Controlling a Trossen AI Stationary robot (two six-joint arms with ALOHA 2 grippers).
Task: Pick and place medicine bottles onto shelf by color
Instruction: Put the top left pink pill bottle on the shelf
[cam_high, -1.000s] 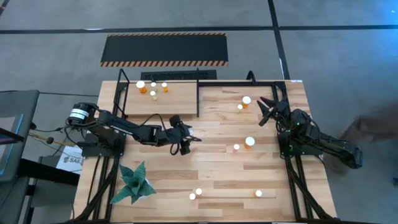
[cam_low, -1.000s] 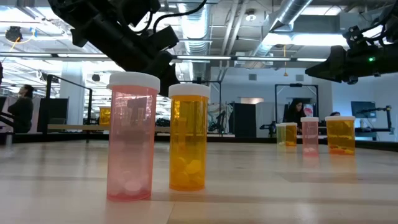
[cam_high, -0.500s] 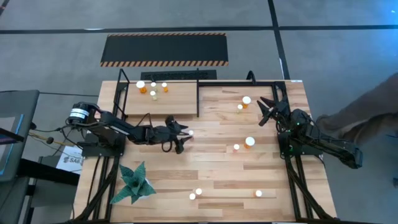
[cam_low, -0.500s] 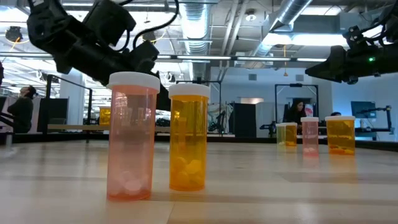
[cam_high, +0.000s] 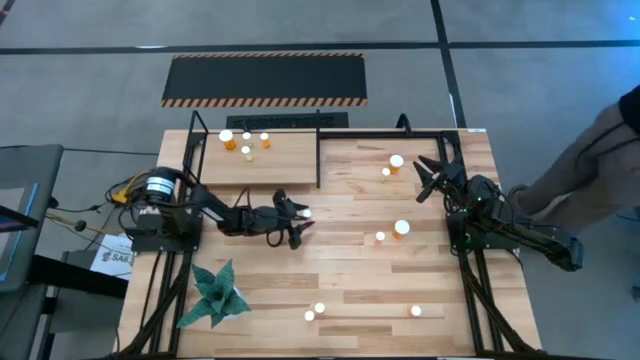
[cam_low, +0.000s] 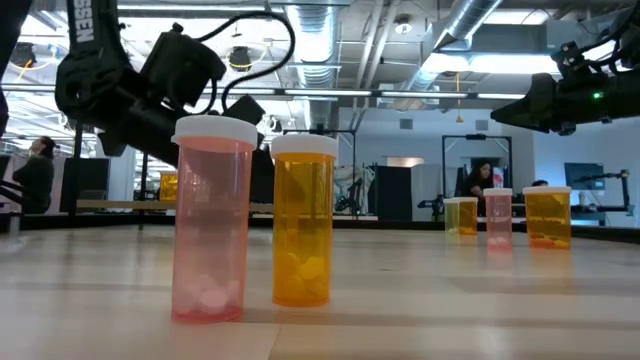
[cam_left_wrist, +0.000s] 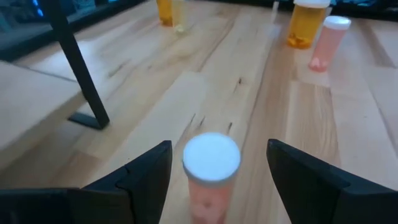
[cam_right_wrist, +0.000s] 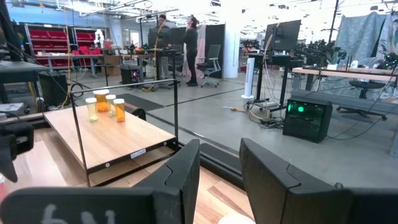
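One pinkish bottle (cam_left_wrist: 211, 171) with a white cap matters most here: it stands upright on the tabletop (cam_high: 340, 250), long axis vertical, directly ahead of the left tool (cam_left_wrist: 219, 177) and framed in the gap between its two dark fingers (cam_left_wrist: 146, 174), which stand spread wide on either side with nothing held. In the high view this bottle shows as a white cap (cam_high: 305, 212) just off the tip of the left tool (cam_high: 297, 222), near the middle of the tabletop. The left arm reaches low and nearly flat from its base at the left edge, wrist pointed toward the right side, so a short push forward would likely bring the fingers around the bottle's body. The shelf (cam_high: 250, 168) lies at the far left corner, close behind this arm, and already carries a few orange bottles (cam_high: 229, 140). The right tool (cam_high: 428, 178) hangs near the right rear of the tabletop, fingers partly open and empty, well apart from the pink bottle, so the left arm is plainly the nearer one. Other bottles stand scattered: two near the right tool (cam_high: 396, 162), two at mid-right (cam_high: 401, 229), and three along the near edge (cam_high: 319, 310). A person's sleeve (cam_high: 600, 150) shows beyond the right edge.
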